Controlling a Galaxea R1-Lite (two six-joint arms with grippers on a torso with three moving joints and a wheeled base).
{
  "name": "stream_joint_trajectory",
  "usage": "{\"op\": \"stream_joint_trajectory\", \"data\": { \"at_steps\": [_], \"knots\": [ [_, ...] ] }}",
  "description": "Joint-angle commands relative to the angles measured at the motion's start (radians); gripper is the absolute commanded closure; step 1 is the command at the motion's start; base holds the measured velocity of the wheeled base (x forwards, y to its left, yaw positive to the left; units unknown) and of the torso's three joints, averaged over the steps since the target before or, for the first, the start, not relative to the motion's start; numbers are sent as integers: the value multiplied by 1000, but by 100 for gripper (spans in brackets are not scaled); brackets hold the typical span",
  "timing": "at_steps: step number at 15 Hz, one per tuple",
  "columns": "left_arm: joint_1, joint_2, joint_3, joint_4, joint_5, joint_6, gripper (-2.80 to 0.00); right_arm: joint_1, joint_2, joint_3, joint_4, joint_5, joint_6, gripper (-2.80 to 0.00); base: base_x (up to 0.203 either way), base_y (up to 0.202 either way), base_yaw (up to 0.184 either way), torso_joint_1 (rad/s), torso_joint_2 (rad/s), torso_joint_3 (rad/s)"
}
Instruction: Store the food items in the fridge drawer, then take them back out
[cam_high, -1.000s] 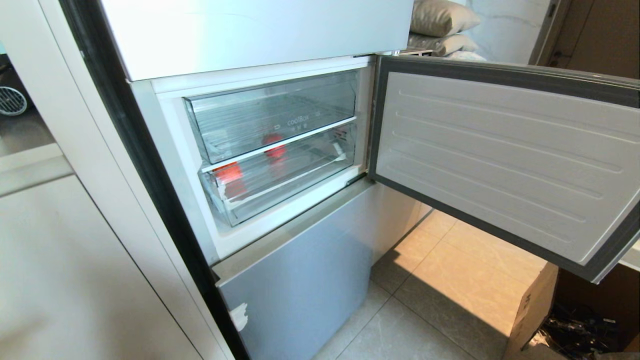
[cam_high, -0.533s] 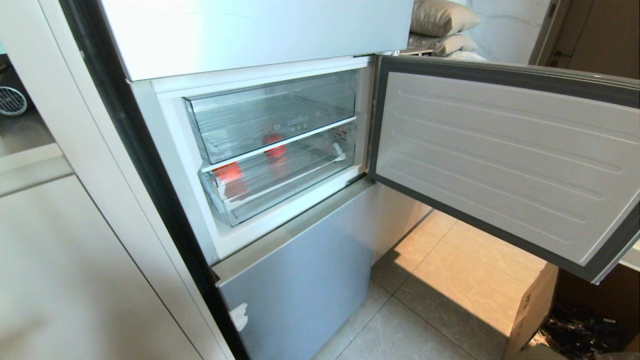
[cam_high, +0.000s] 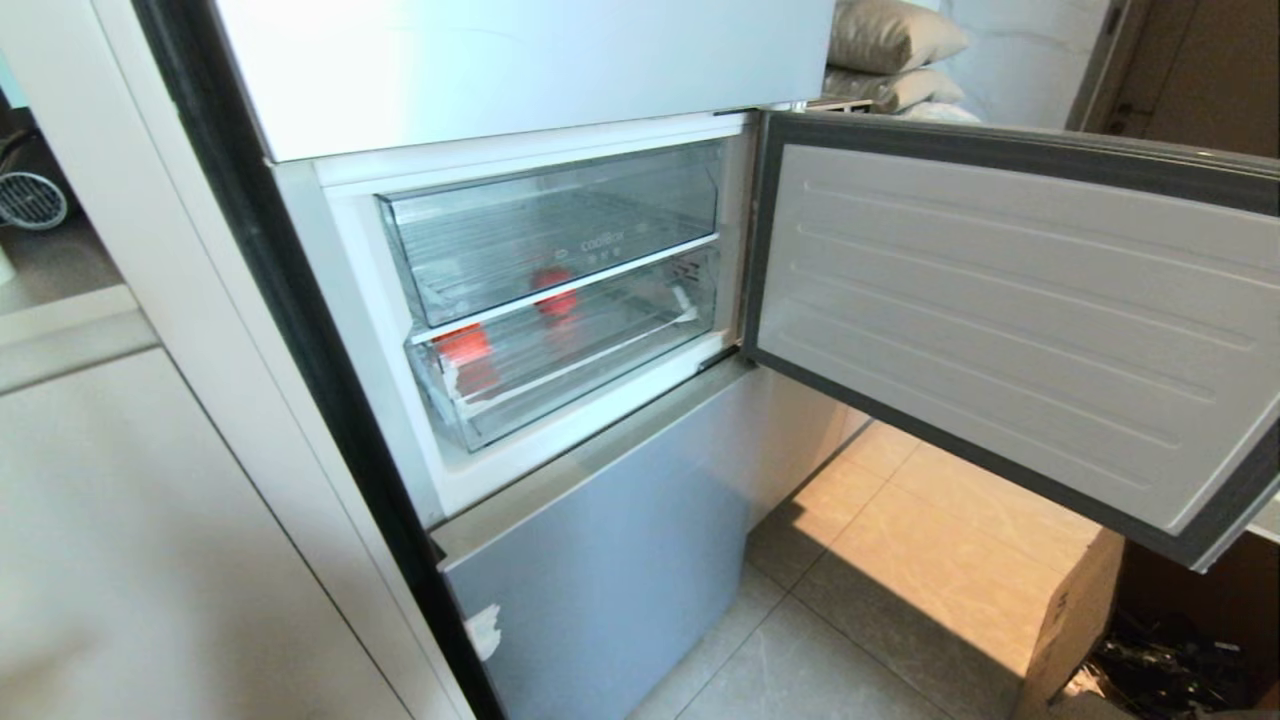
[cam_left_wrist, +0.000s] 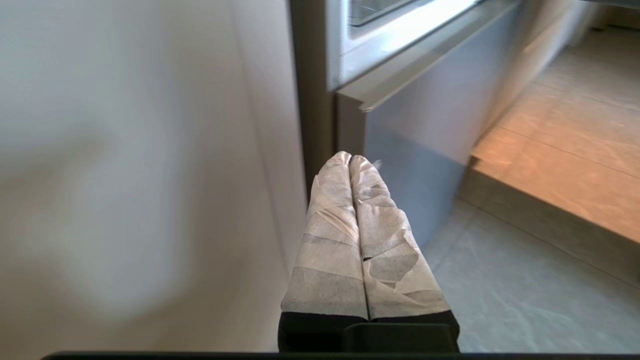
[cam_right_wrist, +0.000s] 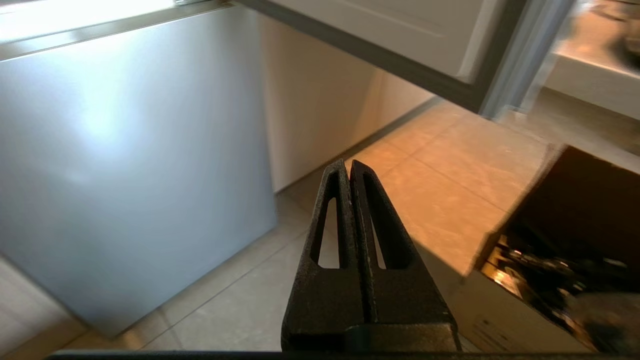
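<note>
Two food items, red-orange: one (cam_high: 466, 345) at the front left of the fridge drawer (cam_high: 590, 365), one (cam_high: 552, 290) further back, mid-width. Drawer pushed in, under the coolBox drawer (cam_high: 545, 225); fridge door (cam_high: 1000, 320) swung open rightward. Left claw (cam_left_wrist: 350, 162) and right claw (cam_right_wrist: 349, 167): both pressed together, empty, low by the lower door (cam_high: 610, 560). Items lie above and ahead of both claws; left arm judged nearer.

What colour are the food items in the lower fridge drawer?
Red-orange food items, seen through the clear fridge drawer; head view shows them best.
</note>
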Motion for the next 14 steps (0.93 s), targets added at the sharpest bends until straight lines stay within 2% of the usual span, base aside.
{"op": "stream_joint_trajectory", "data": {
  "at_steps": [1,14],
  "knots": [
    [0,1,0,0,0,0,0,0,2,0,0,0,-1,0,5,-7,139,12,2,-1],
    [0,0,0,0,0,0,0,0,2,0,0,0,-1,0,1,-9,175,0,2,3]
  ]
}}
